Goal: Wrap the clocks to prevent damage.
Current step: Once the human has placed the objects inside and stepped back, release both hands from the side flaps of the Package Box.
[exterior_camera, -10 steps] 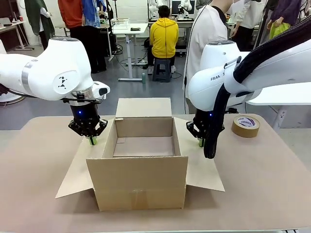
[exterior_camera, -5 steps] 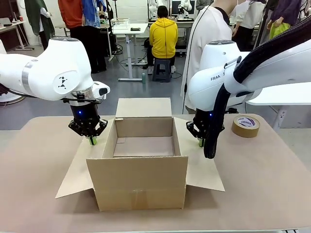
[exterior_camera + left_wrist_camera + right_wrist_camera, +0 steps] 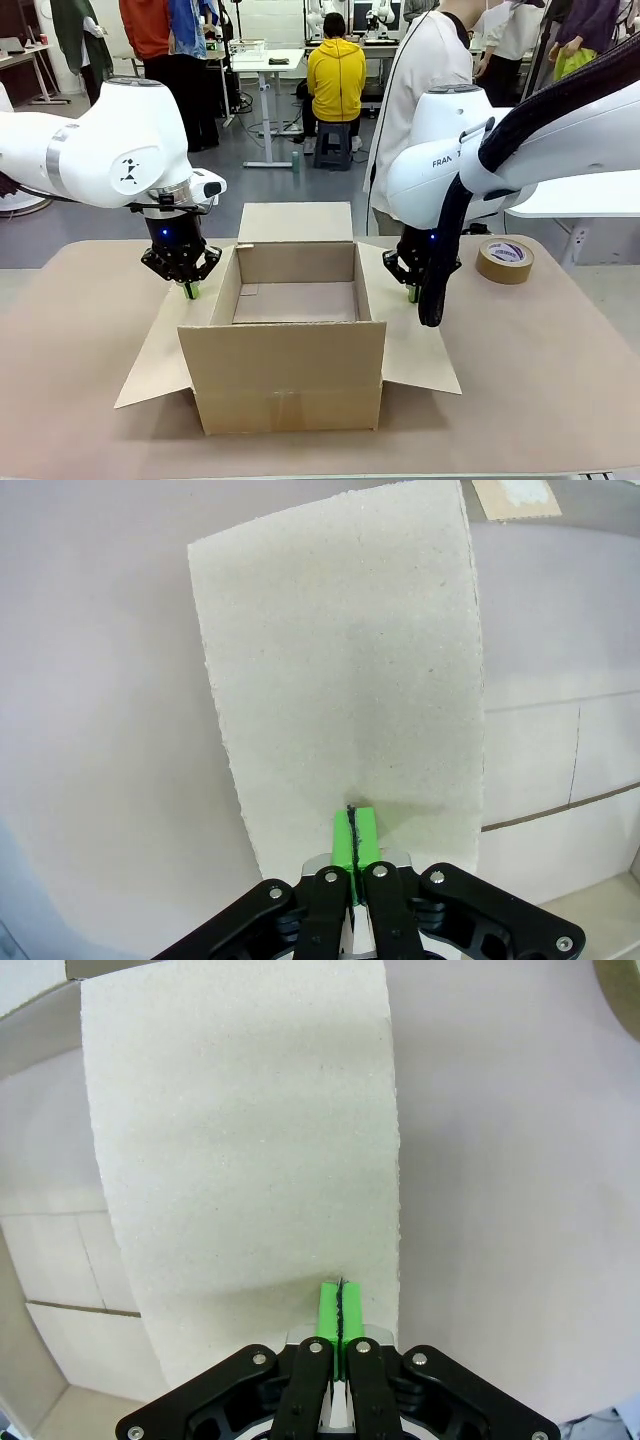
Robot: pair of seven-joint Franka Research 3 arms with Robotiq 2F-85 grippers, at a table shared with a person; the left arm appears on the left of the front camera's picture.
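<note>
No clocks are in view. An open cardboard box (image 3: 285,370) stands mid-table with nothing visible inside it. My left gripper (image 3: 190,290) points down, shut with nothing between its pads, at the far end of the box's left flap (image 3: 165,355). In the left wrist view the shut green fingertips (image 3: 354,825) sit right over that flap (image 3: 340,660). My right gripper (image 3: 412,295) is also shut with nothing in it, over the right flap (image 3: 415,350). The right wrist view shows it (image 3: 340,1305) above that flap (image 3: 250,1130). Whether either touches the cardboard I cannot tell.
A roll of brown tape (image 3: 505,260) lies at the far right of the table (image 3: 540,380). The box's back flap (image 3: 296,221) stands upright. A person in white (image 3: 425,90) stands at the far edge.
The person in white behind the table has shifted a little to the left. Both arms and the box are as before.
</note>
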